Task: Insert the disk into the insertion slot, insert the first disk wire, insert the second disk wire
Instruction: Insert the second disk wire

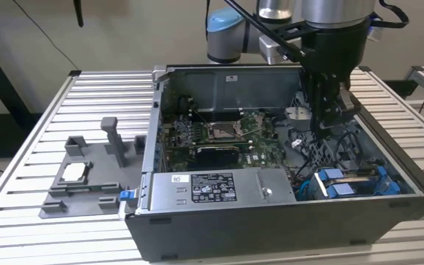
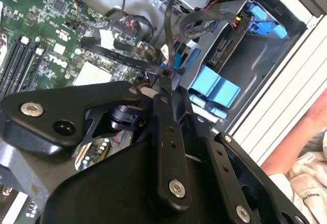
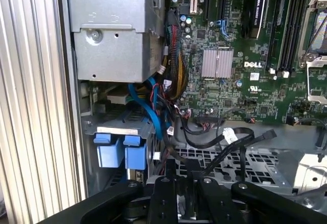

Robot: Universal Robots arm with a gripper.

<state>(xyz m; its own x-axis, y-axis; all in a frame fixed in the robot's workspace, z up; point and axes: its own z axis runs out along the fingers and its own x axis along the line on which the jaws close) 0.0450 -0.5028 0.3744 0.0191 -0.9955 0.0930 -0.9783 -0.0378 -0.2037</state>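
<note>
Gripper (image 1: 326, 126): logged mid-right of exterior frame, down inside case (image 1: 286, 232) — fingers part open at black disk wire (image 2: 167, 24). Logged disk (image 1: 353, 178) in insertion slot (image 3: 115, 119), lower right.

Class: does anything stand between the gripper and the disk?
Yes. In the second wrist view, a thin blue cable and a looped black cable hang between the gripper and the disk.
</note>
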